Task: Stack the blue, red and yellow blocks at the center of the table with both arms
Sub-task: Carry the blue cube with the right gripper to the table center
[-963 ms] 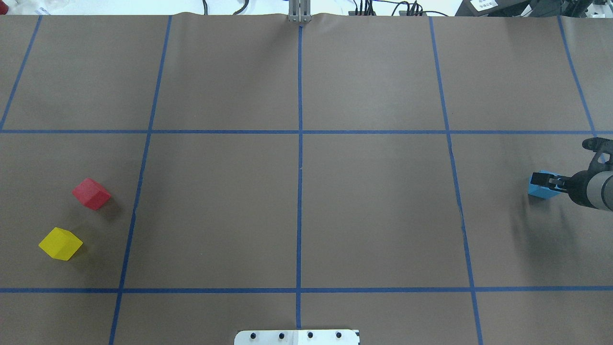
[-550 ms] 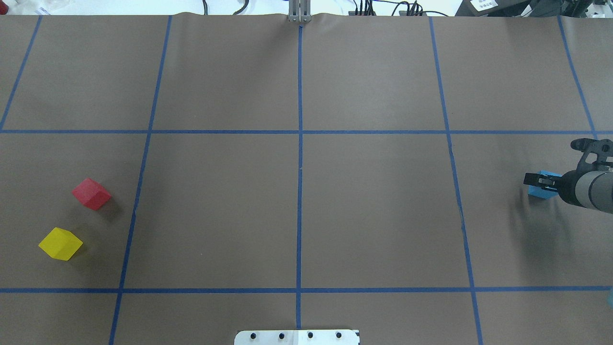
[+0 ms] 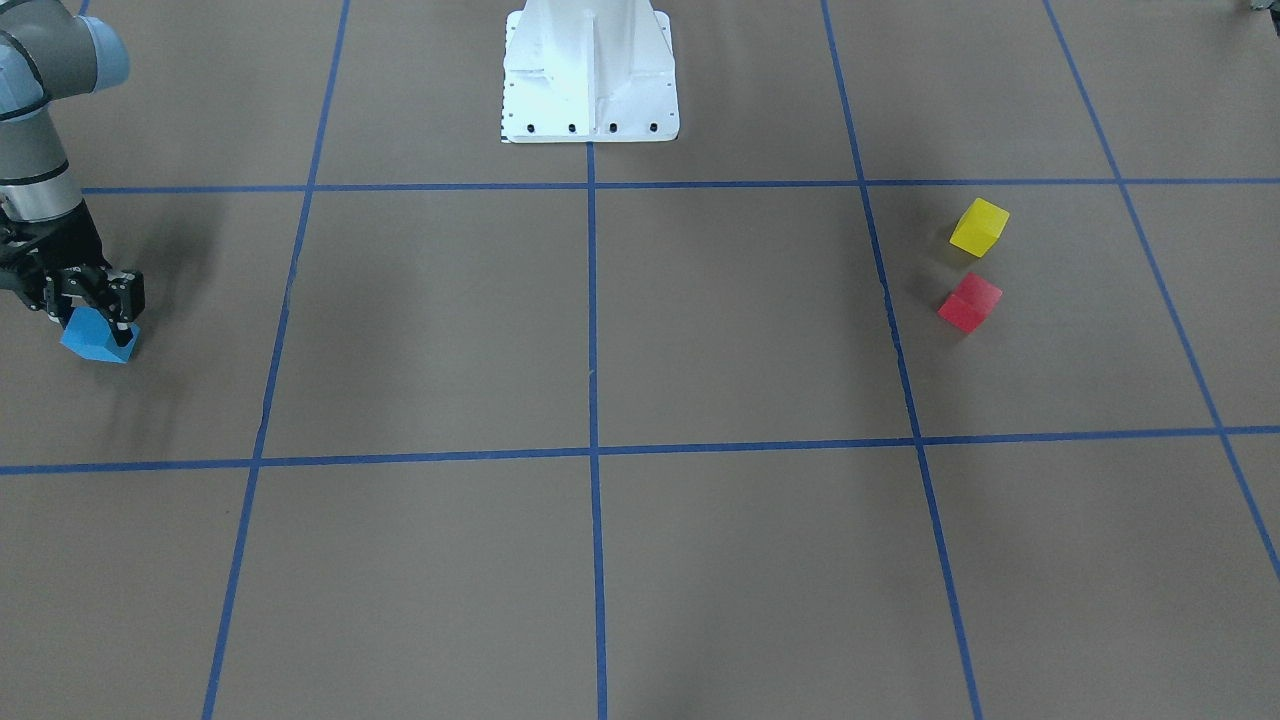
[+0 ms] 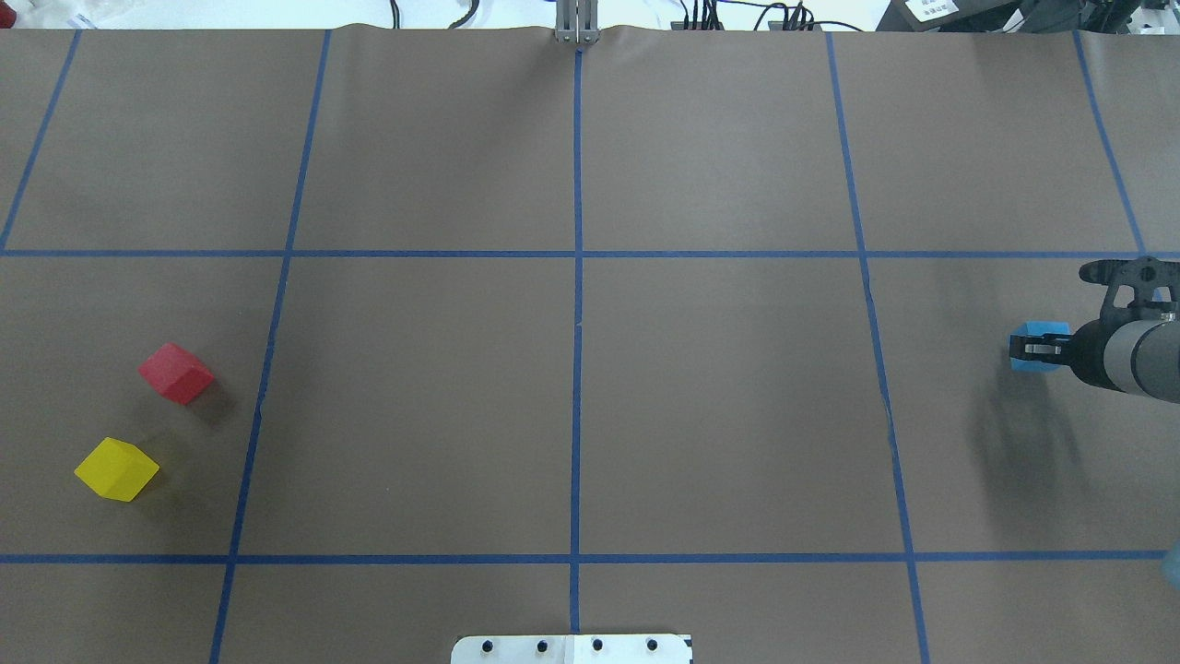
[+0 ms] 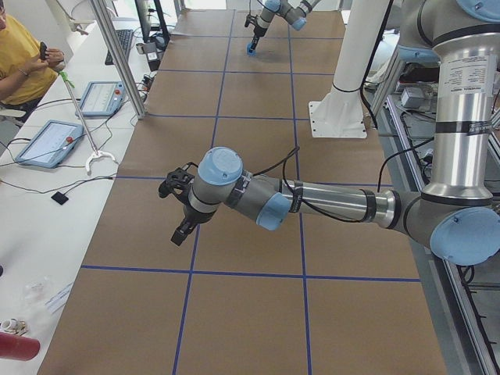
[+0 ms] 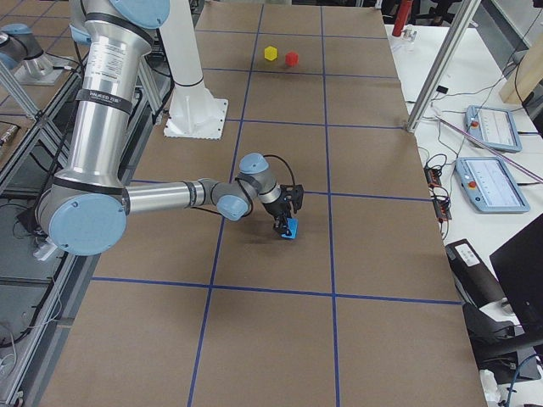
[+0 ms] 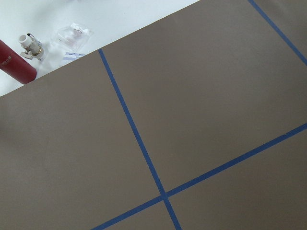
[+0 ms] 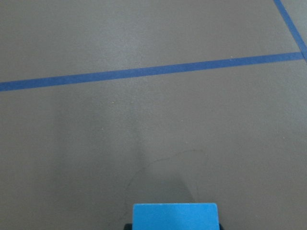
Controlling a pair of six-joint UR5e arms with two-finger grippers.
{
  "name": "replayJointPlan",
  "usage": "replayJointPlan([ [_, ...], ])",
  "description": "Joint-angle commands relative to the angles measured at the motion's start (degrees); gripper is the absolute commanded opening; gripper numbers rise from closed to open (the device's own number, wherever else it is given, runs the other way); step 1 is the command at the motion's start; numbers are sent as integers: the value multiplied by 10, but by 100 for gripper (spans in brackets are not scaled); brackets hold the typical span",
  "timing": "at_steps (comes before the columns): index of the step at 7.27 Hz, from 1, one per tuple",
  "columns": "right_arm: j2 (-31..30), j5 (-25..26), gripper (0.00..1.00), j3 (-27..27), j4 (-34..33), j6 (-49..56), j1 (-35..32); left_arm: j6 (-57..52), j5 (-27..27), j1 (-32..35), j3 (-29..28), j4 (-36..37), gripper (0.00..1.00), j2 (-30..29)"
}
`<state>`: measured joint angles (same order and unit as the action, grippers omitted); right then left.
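My right gripper is shut on the blue block at the table's right side and holds it on the brown paper. The gripper and the block also show in the front view, and the block fills the bottom edge of the right wrist view. The red block and the yellow block lie close together at the left side. My left gripper shows only in the exterior left view, hovering over the table; I cannot tell whether it is open or shut.
The robot's white base plate stands at the near middle edge. A metal post stands at the far middle edge. A red cylinder and small packets lie on the white bench beyond the paper. Blue tape lines cross at the centre.
My right gripper has closed on the blue block and shifted slightly toward the far side. Its shadow has moved with it. The red and yellow blocks have not moved.
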<state>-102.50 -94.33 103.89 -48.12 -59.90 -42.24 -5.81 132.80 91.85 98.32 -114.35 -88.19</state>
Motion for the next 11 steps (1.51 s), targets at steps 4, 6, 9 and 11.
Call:
replayJointPlan([
  [4, 316, -54, 0, 6, -233, 118, 31, 1, 0, 0, -6, 1, 100, 1],
  [6, 457, -50, 0, -56, -302, 26, 92, 1, 0, 0, -13, 1, 100, 1],
  [9, 659, -49, 0, -279, -303, -54, 125, 1, -1, 0, -15, 1, 100, 1],
  [11, 654, -49, 22, -283, -327, -68, 146, 0, -1, 0, -15, 1, 100, 1],
])
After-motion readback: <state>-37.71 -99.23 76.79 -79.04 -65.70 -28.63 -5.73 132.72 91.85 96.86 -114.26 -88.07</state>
